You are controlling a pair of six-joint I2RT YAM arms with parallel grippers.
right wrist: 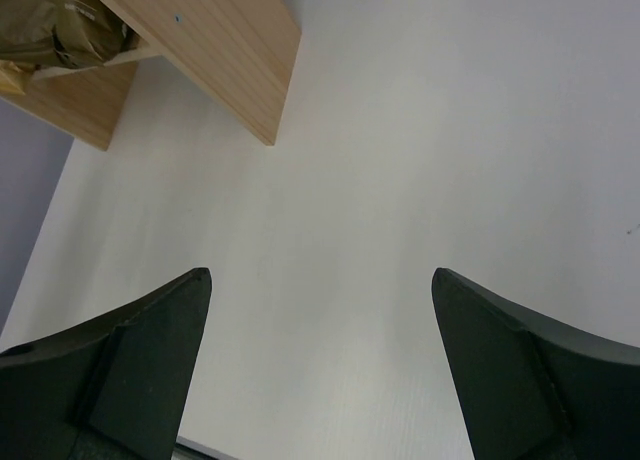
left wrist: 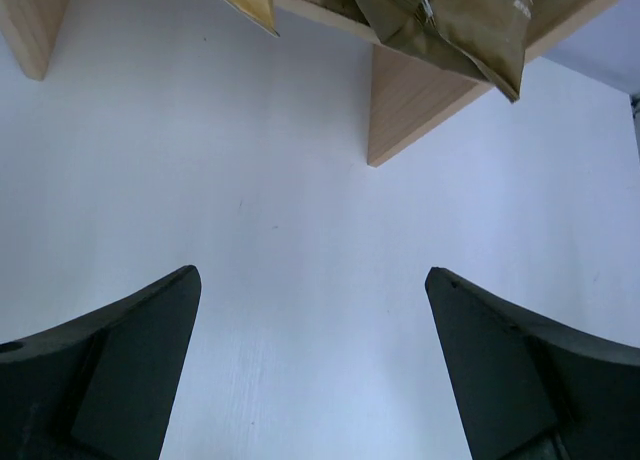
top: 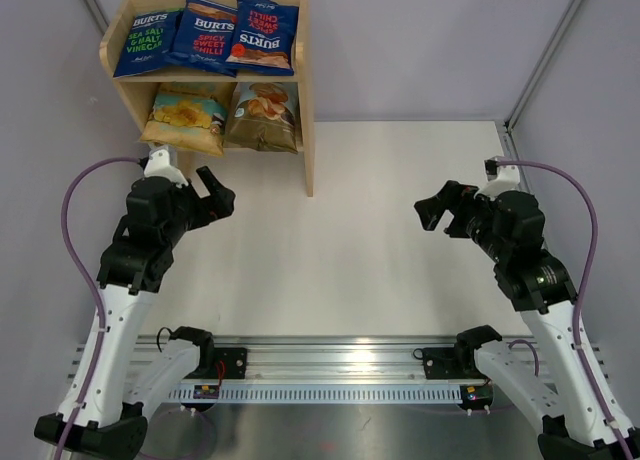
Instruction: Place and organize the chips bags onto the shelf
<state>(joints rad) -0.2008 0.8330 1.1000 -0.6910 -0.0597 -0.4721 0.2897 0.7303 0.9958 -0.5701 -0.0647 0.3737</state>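
Note:
The wooden shelf (top: 308,100) stands at the far left of the table. Three dark-blue BURTS bags (top: 205,34) lean side by side on its upper tier. On the lower tier sit the yellow chips bag (top: 185,117) and the Cassava Chips bag (top: 264,116). My left gripper (top: 218,194) is open and empty, just in front of the shelf's lower tier. Its wrist view shows the shelf's side panel (left wrist: 410,105) and the Cassava bag's edge (left wrist: 455,25). My right gripper (top: 436,208) is open and empty over the table's right half.
The white table (top: 380,240) is walled at the back and both sides. A metal rail (top: 340,365) with both arm bases runs along the near edge. In the right wrist view the shelf's side panel (right wrist: 215,40) lies at the upper left.

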